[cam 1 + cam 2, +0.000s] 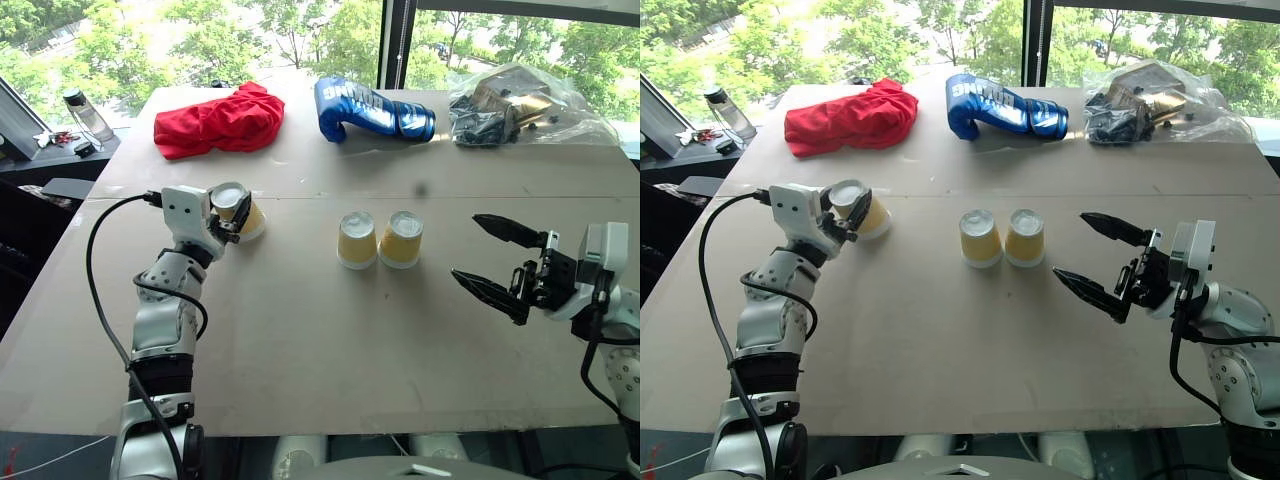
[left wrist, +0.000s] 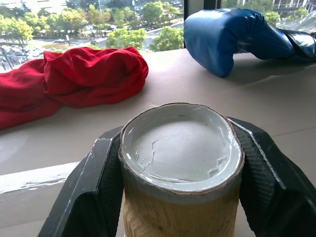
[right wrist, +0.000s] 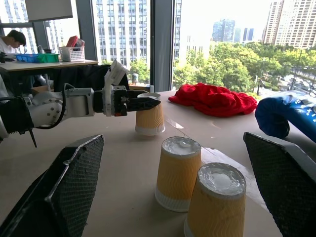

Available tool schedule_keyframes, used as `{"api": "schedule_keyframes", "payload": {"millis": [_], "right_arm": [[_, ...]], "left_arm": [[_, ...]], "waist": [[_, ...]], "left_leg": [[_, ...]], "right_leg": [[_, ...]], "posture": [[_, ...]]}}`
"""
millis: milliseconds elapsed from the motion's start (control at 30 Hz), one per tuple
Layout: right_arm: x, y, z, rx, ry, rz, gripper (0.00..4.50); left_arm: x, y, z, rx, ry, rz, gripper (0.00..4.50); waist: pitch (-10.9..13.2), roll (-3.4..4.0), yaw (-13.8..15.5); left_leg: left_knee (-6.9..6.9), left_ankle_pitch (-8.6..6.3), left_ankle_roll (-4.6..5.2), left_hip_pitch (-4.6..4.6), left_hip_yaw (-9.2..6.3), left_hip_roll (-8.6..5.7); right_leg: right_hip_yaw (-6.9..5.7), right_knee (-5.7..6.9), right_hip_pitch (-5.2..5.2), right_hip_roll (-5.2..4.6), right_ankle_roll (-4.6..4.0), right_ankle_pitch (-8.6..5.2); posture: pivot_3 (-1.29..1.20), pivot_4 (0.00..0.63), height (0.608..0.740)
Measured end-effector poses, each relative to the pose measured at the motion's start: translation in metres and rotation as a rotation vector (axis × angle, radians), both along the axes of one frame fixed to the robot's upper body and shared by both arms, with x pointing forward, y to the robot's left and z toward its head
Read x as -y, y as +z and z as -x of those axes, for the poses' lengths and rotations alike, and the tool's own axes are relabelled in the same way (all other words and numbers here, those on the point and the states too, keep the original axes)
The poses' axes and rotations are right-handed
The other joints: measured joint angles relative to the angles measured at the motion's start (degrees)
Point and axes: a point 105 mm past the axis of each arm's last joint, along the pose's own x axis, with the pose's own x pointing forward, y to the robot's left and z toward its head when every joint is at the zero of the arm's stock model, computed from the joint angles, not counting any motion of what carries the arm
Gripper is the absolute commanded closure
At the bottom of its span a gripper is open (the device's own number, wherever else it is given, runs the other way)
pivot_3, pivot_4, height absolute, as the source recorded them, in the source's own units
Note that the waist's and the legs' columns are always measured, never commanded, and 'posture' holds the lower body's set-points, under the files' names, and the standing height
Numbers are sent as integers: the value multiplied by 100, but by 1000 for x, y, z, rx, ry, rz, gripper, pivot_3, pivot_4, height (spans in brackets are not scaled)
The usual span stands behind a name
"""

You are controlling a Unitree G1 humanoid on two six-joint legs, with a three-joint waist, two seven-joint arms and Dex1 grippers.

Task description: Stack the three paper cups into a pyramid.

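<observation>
Right of the left end effector [image 1: 232,215], clamped on an upturned cup [image 1: 240,212], stand two touching cups [image 1: 379,239], nearer the wide-apart right end effector [image 1: 490,260].

We see ribbed, matt yellow-tan paper on the held cup [image 2: 180,197], its white base chalky and faintly cracked. The left gripper's fingers [image 2: 84,197] carry black, finely textured pads. Upper left of the frame, the red cloth [image 1: 220,118] lies soft and crumpled; the blue glove [image 1: 370,108] shines like glossy leather. Upper right, a clear plastic bag [image 1: 520,105] crinkles. The tabletop [image 1: 330,340] looks like matt brown board.
</observation>
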Motion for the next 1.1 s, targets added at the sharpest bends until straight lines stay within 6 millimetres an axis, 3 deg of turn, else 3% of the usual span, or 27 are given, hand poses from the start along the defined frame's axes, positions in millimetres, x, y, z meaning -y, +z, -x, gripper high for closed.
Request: {"api": "schedule_keyframes", "payload": {"millis": [67,100,200,400,433,500,700,1100], "right_arm": [[1,2,0,3,0,-2,0],[1,2,0,3,0,-3,0],[5,2,0,-1,-12,-3,0],[18,-3,-1,-22,-62,-3,0],[18,-3,-1,-22,-62,-3,0],[23,-9,1,-43,-87,2,0],[29,-15,6,-63,-139,11,0],[31,-18,9,-77,-181,14,0]], "left_arm": [[29,27,-1,50,-156,-11,2046],[31,28,-1,53,-165,-12,2046],[62,59,0,93,-334,-41,2046],[129,91,6,81,-673,-142,2046],[129,91,6,80,-676,-143,2046],[149,92,6,53,-773,-150,2046],[180,68,8,-66,-970,-219,2046],[191,52,11,-113,-1048,-250,2046]], "waist": [[0,0,38],[0,0,46],[0,0,65],[1,-1,73],[1,-1,74],[1,0,58],[2,2,40],[3,1,61]], "left_leg": [[4,2,-3,-3,1,-2],[5,3,-5,-3,2,-4],[5,5,-8,-1,2,-10],[6,9,-15,-2,1,-10],[6,11,-18,-2,1,-10],[5,13,-21,-1,2,-9],[5,13,-21,-1,7,-9],[7,11,-18,-3,3,-8]], "right_leg": [[0,-1,0,0,0,0],[1,-2,0,0,0,0],[4,-1,0,8,0,0],[6,-2,-1,21,0,0],[6,-2,-1,21,0,0],[11,-2,-2,26,1,-1],[19,-3,-5,28,1,-1],[18,-2,-6,31,1,-1]], "posture": [[0,150,740],[0,150,740],[0,150,740],[0,150,740],[0,150,740],[0,150,740],[0,150,740],[0,150,740]]}}
